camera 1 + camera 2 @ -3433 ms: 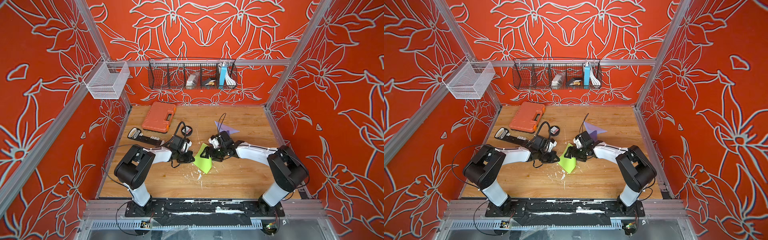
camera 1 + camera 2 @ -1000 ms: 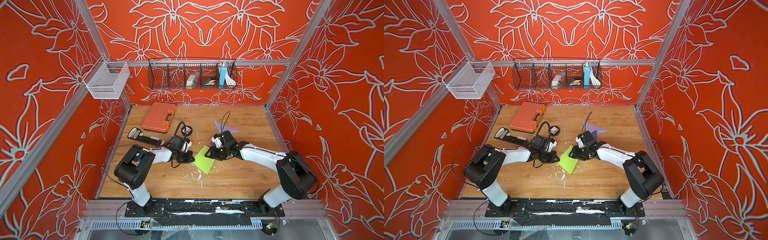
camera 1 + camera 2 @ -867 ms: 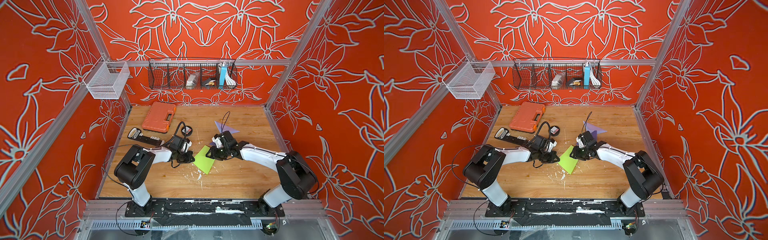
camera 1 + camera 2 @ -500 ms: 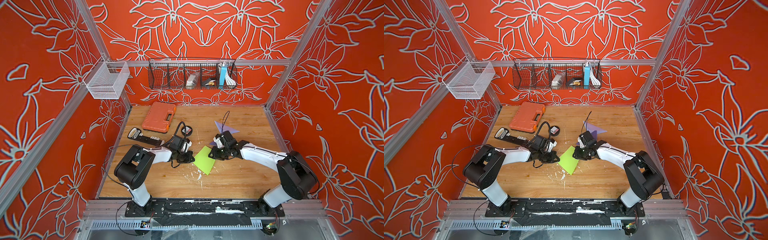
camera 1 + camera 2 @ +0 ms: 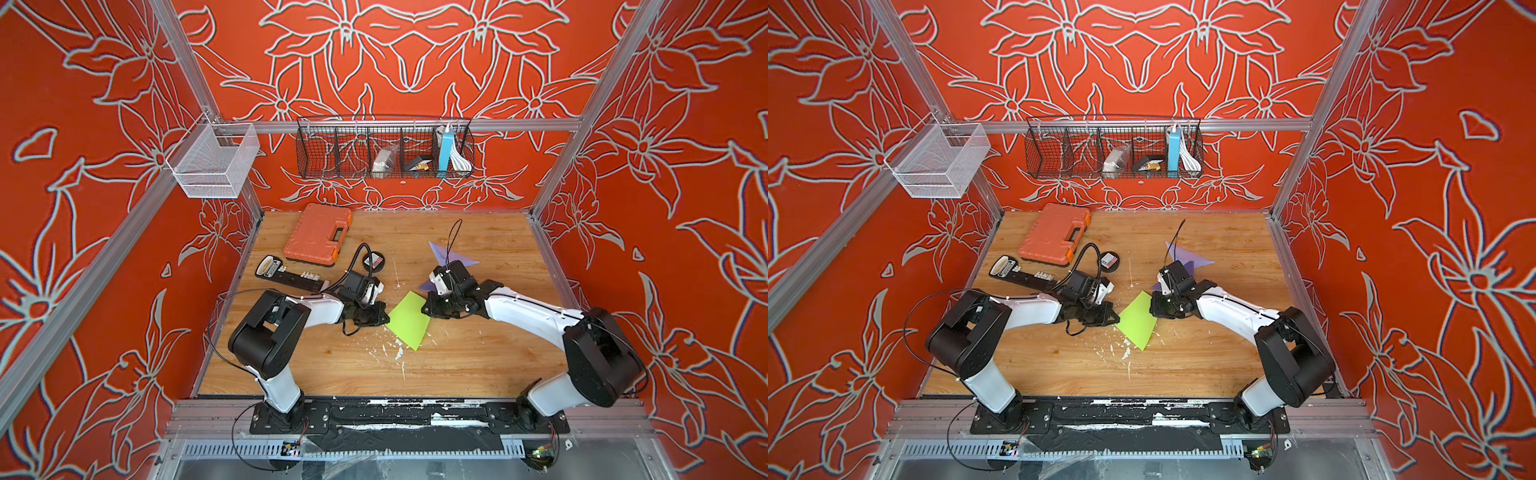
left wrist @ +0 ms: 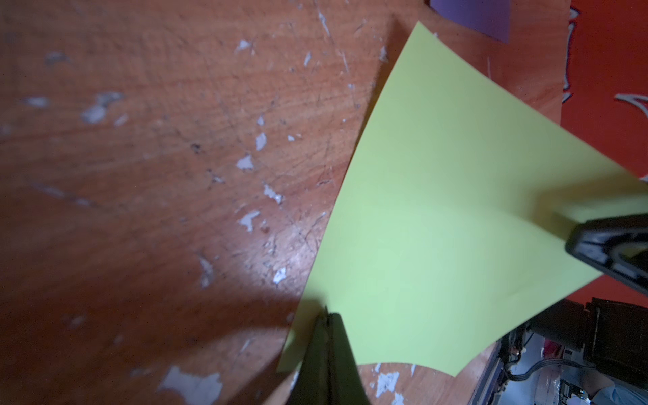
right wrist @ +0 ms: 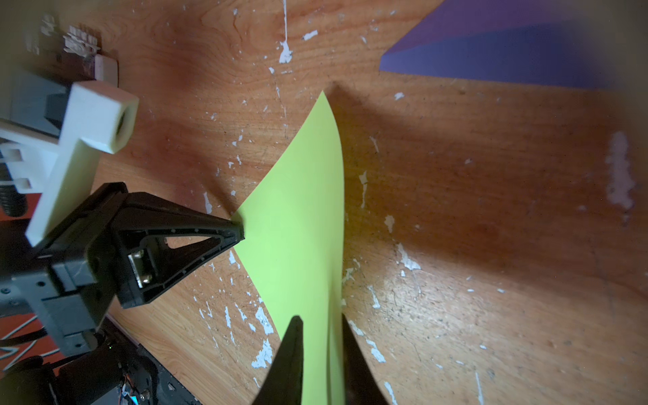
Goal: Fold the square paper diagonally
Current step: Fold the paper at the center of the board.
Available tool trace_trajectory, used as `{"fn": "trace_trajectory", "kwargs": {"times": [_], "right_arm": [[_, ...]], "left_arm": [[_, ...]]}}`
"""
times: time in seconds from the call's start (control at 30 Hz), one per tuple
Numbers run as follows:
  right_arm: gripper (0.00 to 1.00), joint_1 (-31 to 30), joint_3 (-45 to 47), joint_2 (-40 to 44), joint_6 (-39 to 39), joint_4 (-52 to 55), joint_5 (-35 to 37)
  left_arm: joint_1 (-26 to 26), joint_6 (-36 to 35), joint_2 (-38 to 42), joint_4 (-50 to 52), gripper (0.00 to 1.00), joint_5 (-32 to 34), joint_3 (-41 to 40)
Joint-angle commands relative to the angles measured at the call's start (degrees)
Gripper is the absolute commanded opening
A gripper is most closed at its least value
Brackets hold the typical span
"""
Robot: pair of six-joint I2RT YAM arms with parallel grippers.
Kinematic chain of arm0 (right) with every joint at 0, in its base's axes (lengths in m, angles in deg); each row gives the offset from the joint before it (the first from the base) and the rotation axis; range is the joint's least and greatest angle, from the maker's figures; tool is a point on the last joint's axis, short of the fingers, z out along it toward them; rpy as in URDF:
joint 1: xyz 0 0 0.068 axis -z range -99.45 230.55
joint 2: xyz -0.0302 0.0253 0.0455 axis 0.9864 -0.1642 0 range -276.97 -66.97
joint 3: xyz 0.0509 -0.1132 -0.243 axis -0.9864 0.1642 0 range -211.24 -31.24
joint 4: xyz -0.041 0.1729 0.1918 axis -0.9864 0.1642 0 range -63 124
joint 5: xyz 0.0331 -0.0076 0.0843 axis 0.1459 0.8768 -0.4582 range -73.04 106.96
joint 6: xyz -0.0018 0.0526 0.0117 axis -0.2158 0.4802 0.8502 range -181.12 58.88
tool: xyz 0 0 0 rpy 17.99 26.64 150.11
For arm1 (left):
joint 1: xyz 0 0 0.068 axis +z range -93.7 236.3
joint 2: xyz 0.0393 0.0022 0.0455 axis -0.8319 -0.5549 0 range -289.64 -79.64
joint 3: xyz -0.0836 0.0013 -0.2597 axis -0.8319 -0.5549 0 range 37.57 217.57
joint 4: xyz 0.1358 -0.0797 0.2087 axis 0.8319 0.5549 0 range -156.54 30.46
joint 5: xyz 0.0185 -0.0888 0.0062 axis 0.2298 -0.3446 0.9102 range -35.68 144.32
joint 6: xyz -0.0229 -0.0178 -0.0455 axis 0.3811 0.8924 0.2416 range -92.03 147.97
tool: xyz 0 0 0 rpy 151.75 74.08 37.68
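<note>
- Lime-green square paper [image 5: 409, 322] is pictured at the middle of the bench [image 5: 478, 361], slightly raised and gently bowed between the two arms.
- Since a few seconds earlier, the sheet has been drawn out wider and flatter. No crease is seen, so the diagonal fold is judged not yet begun.
- One corner is clamped in the closed left pincer [image 5: 384, 319].
- The opposite corner is straddled by the right pincer [image 5: 426, 309]. Its jaws are seen narrowly apart in the right wrist view and not yet pressed on the sheet.
- The paper is thin, matte and springy-looking, while the bench is wood-grain laminate, scuffed and flecked white.
- A purple folded paper [image 5: 453, 255] is left lying just beyond.
</note>
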Motion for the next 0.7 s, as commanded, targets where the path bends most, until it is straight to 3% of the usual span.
{"fn": "trace_trajectory", "kwargs": {"times": [0.0, 0.43, 0.67], "right_arm": [[0.18, -0.38, -1.03, 0.41, 0.69, -0.86, -0.89], [0.08, -1.61, -2.24, -0.5, 0.95, -0.97, -1.68], [0.08, -3.07, -3.48, -2.23, 0.77, -1.27, -2.35]], "left_arm": [[0.29, -0.83, -1.45, 5.38, 0.01, 3.87, -1.88], [0.36, -0.76, -1.36, 5.27, 0.01, 3.74, -1.85], [0.3, -0.77, -1.5, 5.15, 0.01, 3.48, -1.85]]}}
